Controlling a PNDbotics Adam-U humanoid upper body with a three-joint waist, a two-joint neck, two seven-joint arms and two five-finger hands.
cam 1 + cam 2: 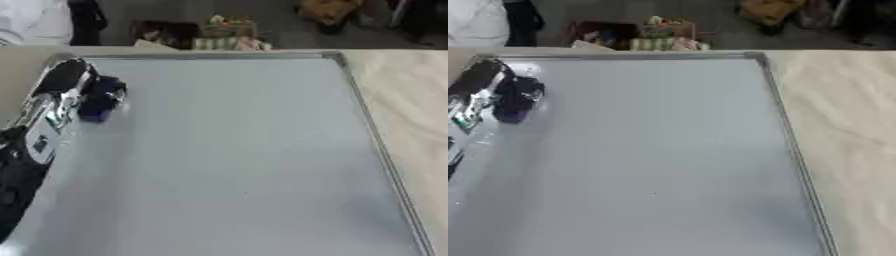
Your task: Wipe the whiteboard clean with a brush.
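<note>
Presently noted: whiteboard [245,150], flat pale grey sheet with thin metal rim, lying on light wood-grain table [402,95] | left hand [92,92], black with silver joints, at far left corner, fingers curled round dark blue blocky brush [98,107] touching the board surface.

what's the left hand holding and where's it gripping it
The left hand has its fingers curled over a dark blue brush, gripping its top; the brush's lower end touches the whiteboard.
</note>
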